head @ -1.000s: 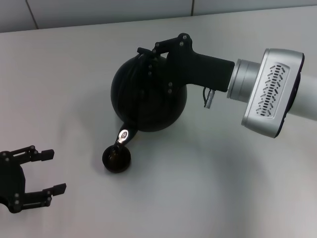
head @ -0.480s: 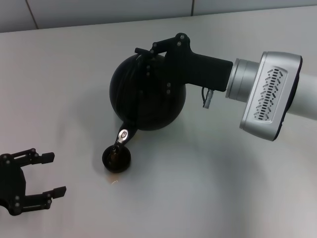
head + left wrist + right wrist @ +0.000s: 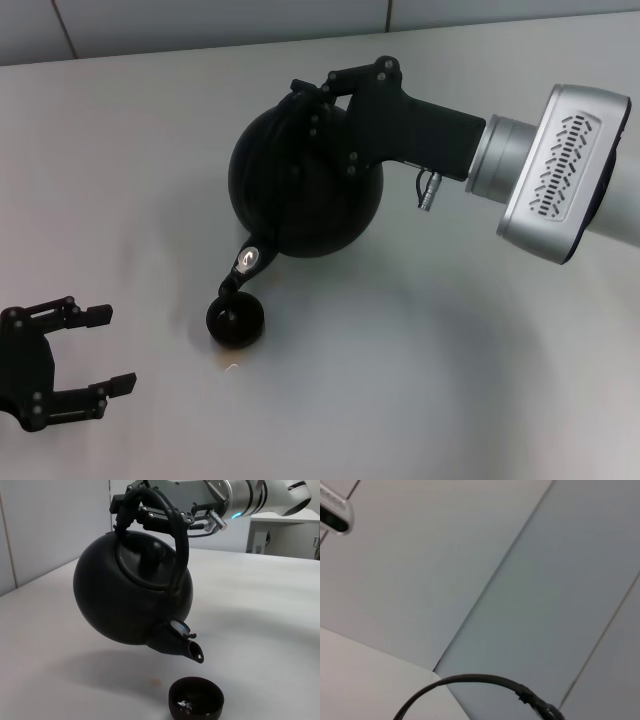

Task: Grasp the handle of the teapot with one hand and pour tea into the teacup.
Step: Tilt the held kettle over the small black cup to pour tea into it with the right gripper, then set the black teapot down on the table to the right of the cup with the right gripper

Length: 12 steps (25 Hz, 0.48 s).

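gripping the handle (image 3: 172,527), right gripper (image 3: 318,92) tips teapot (image 3: 300,190); teacup (image 3: 236,322) at seven o'clock, pour just ended; left gripper (image 3: 100,348) wide, idle.

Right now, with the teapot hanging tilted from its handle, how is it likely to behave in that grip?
The teapot hangs from its hoop handle in the right gripper, so it may swing. Its big round body suggests weight, likely straining the hold. With the spout tipped above the teacup, a small wobble could shake drips off beside it.
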Each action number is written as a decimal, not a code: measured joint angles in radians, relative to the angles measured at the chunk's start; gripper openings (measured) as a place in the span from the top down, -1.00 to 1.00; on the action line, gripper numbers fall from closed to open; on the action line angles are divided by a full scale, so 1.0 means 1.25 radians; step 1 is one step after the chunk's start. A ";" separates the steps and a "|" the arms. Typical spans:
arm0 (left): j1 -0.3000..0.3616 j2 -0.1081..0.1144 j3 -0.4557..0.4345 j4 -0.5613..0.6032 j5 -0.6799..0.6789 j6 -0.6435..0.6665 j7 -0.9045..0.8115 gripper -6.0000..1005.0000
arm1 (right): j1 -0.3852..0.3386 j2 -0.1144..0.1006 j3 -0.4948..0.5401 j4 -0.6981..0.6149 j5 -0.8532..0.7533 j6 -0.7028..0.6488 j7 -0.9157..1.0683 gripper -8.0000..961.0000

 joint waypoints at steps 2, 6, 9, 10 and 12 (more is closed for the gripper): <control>-0.001 0.000 0.000 0.000 0.000 0.000 0.000 -0.58 | 0.000 0.000 0.000 0.013 0.014 0.000 0.008 0.80; -0.004 -0.001 -0.007 0.001 0.000 0.002 -0.007 -0.58 | -0.001 0.000 -0.001 0.048 0.074 -0.002 0.010 0.80; -0.004 -0.001 -0.007 0.001 0.000 0.002 -0.008 -0.58 | -0.006 -0.001 -0.002 0.066 0.131 -0.006 0.027 0.80; -0.005 -0.001 -0.007 0.001 0.000 0.003 -0.011 -0.58 | -0.009 -0.001 -0.002 0.071 0.148 -0.006 0.038 0.80; -0.005 -0.002 -0.008 0.001 0.000 0.003 -0.015 -0.58 | -0.014 -0.001 0.001 0.082 0.186 -0.007 0.067 0.80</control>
